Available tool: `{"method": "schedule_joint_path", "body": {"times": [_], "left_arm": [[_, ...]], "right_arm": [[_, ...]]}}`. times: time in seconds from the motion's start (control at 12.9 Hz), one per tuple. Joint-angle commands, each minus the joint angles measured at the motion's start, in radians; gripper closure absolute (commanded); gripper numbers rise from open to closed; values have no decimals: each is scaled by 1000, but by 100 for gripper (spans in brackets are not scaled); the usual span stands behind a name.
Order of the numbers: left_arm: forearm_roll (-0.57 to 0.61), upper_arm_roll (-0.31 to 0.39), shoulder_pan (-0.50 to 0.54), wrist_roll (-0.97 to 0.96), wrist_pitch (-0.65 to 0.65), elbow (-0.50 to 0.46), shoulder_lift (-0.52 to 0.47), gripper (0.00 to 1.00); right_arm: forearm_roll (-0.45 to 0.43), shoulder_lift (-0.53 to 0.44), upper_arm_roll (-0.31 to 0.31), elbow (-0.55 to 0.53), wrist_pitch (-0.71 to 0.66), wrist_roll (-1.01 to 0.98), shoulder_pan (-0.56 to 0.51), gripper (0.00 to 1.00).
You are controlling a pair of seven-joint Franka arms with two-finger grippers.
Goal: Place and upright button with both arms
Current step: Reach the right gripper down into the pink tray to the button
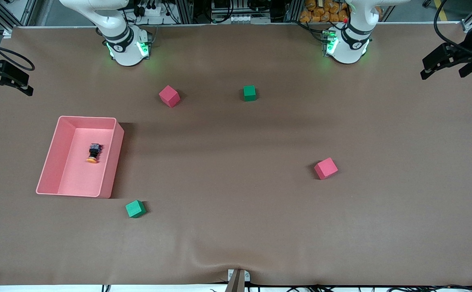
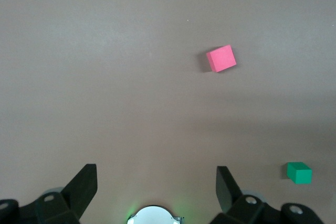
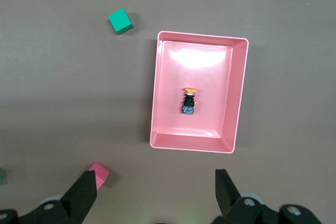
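**A:** Where does your button (image 1: 93, 153) stand right now?

**B:** It lies on its side on the floor of the pink tray (image 1: 110, 162), roughly mid-tray; the orange cap points toward the front camera and the dark blocky base away from it; nothing touches it; so it is neither picked up nor set upright yet.

**A:** And your two claws?

**B:** Your right gripper (image 3: 155, 195) hangs high over the tray's end of the table, fingers spread wide with nothing between them; its wrist view looks straight down on the tray and the button (image 3: 189, 101). Your left gripper (image 2: 156, 190) is up over the left arm's end, also spread wide and empty; below it there is only bare brown table (image 2: 105, 77) with a red cube (image 2: 221, 58) and a green cube (image 2: 299, 172).

**A:** What else lies about?

**B:** Four foam cubes, all well apart from the button: a green one (image 1: 135, 209) just outside the tray's corner nearest the front camera; a red one (image 1: 169, 96) and a green one (image 1: 249, 93) nearer the bases; a red one (image 1: 325, 168) toward the left arm's end.

**A:** So how far along are you?

**B:** I judge you are at the very start; the whole job is left: reaching into the tray, gripping the button, bringing in the other arm, and standing it cap-up.
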Motion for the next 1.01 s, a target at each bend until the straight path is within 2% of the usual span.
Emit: {"method": "schedule_joint_path", "body": {"times": [0.0, 0.31, 0.54, 0.7, 0.78, 0.93], "left_arm": [[23, -1, 4, 2, -12, 32, 13, 0], [47, 3, 7, 7, -12, 61, 25, 0], [51, 2, 7, 1, -13, 55, 25, 0], [51, -1, 7, 1, -13, 50, 25, 0], [51, -1, 7, 4, -13, 50, 25, 0], [51, -3, 6, 1, -13, 49, 25, 0]], "right_arm": [[-19, -4, 5, -7, 6, 4, 6, 0], [-16, 9, 3, -7, 3, 4, 4, 0], [-28, 94, 3, -10, 5, 1, -6, 0], [-32, 216, -1, -4, 8, 1, -14, 0], [-34, 242, -3, -3, 20, 1, -14, 0], [-65, 302, -6, -25, 103, 1, -31, 0]]}}
